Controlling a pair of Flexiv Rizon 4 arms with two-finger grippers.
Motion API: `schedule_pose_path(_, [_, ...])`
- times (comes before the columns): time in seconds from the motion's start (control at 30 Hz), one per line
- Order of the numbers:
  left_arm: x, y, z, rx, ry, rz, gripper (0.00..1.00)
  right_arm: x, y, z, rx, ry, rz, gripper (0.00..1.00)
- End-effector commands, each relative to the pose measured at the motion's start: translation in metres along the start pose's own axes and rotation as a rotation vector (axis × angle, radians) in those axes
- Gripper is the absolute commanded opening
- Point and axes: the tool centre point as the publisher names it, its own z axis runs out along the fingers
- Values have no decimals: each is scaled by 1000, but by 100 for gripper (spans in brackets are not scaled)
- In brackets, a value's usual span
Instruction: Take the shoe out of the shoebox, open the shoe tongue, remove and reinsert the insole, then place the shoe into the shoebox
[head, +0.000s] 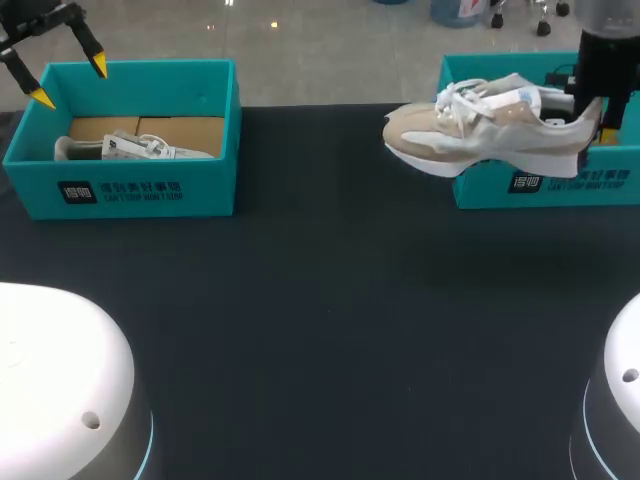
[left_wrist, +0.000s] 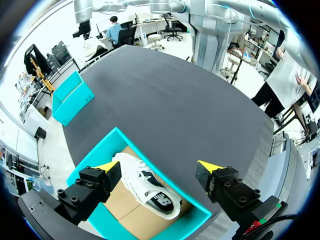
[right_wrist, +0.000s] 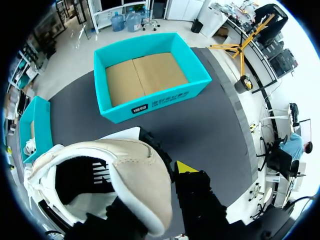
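The dark desk (head: 330, 330) carries two teal boxes near its far edge, well apart. The right shoebox (head: 560, 185) stands at the far right. Only the right wrist view looks into it, and it shows nothing there but a brown cardboard floor (right_wrist: 142, 75). The left shoebox (head: 150, 185) stands at the far left. The head view shows a pale second shoe (head: 140, 148) lying low inside it on cardboard. The left wrist view, looking straight down, adds that this shoe stands on its sole, white with a dark insole showing in its opening, near one long wall.

The beige shoe (head: 480, 135), tan and white with white laces, hangs in the air in front of the right shoebox. Its toe points toward the middle of the desk and its sole clears the surface. The head view shows it whole from the side. The right wrist view shows instead its heel and dark opening from close by, covering the lower left of that view.

The right gripper (head: 600, 118) holds the beige shoe by the heel. In its own view one yellow tip sits just beside the heel and the other is hidden by the shoe. The left gripper (head: 71, 82) hangs above the left shoebox with its fingers spread wide and nothing between them. Its own view shows both yellow tips apart over the second shoe.
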Motion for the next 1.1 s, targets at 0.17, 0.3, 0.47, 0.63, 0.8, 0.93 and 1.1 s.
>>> schedule_pose_path(0.17, [0, 0, -1, 0, 2, 1, 100, 19, -51, -6, -134, 1, 1, 0])
schedule_pose_path(0.3, [0, 0, -1, 0, 2, 1, 100, 28, -71, -8, -124, 0, -9, 0])
schedule_pose_path(0.47, [0, 0, -1, 0, 2, 1, 100, 36, -91, -8, -96, 2, -22, 0])
schedule_pose_path(0.63, [0, 0, -1, 0, 2, 1, 100, 37, -94, -8, -79, 2, -25, 0])
schedule_pose_path(0.8, [0, 0, -1, 0, 2, 1, 100, 37, -94, -8, -79, 2, -25, 0])
schedule_pose_path(0.93, [0, 0, -1, 0, 2, 1, 100, 37, -94, -8, -79, 2, -25, 0])
schedule_pose_path(1.1, [0, 0, -1, 0, 2, 1, 100, 37, -94, -8, -79, 2, -25, 0])
